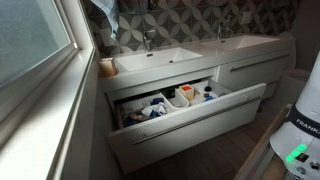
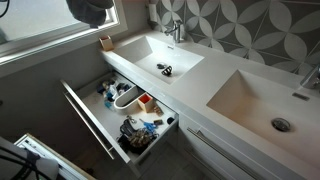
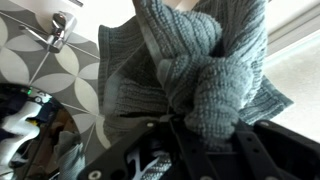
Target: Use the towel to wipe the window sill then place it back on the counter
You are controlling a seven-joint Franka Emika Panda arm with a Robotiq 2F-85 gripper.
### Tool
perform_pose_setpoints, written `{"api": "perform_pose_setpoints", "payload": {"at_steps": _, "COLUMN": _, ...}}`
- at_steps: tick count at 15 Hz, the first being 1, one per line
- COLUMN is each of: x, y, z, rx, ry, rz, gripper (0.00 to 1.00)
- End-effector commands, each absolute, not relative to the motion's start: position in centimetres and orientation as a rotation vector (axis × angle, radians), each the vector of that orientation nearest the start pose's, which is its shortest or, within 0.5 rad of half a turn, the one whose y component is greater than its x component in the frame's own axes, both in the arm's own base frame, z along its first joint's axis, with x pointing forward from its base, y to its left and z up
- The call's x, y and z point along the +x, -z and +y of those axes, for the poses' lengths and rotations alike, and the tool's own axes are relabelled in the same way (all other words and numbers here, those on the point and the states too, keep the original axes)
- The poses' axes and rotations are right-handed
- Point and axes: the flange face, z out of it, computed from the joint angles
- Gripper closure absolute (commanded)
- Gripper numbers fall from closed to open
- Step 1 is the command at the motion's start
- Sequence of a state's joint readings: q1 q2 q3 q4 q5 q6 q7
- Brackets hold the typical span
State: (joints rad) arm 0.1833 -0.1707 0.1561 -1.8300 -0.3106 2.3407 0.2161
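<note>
In an exterior view the towel hangs in the air at 11 o'clock, high over the corner where the window sill meets the table. In the wrist view the tool is squeezed tight on it, and the cloth is all bunched up. A small tan block sits on the table's end. Below, a drawer stands open, full of things.
</note>
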Motion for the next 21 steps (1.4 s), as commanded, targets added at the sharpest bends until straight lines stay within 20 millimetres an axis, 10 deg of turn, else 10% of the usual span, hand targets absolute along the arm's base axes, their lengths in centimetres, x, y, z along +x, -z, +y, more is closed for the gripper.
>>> {"api": "perform_pose_setpoints", "payload": {"at_steps": 1, "x": 51.6, "y": -68.4, "z": 17.5, "rx": -3.034, "ry": 1.194, "rz": -0.370, "gripper": 0.71}}
{"api": "perform_pose_setpoints", "payload": {"at_steps": 6, "x": 50.7, "y": -68.2, "z": 16.4, "rx": -3.057, "ry": 1.200, "rz": -0.340, "gripper": 0.71}}
{"api": "perform_pose_setpoints", "payload": {"at_steps": 7, "x": 50.7, "y": -68.1, "z": 16.5, "rx": -3.057, "ry": 1.198, "rz": -0.340, "gripper": 0.93}}
{"api": "perform_pose_setpoints", "payload": {"at_steps": 8, "x": 51.3, "y": -68.7, "z": 15.1, "rx": -3.078, "ry": 1.268, "rz": -0.225, "gripper": 0.93}}
{"api": "perform_pose_setpoints", "payload": {"at_steps": 15, "x": 54.2, "y": -70.7, "z": -0.6, "rx": -3.110, "ry": 1.303, "rz": 0.441, "gripper": 0.93}}
{"api": "perform_pose_setpoints", "payload": {"at_steps": 21, "x": 57.7, "y": -68.5, "z": -13.7, "rx": -2.988, "ry": 1.313, "rz": 0.919, "gripper": 0.93}}
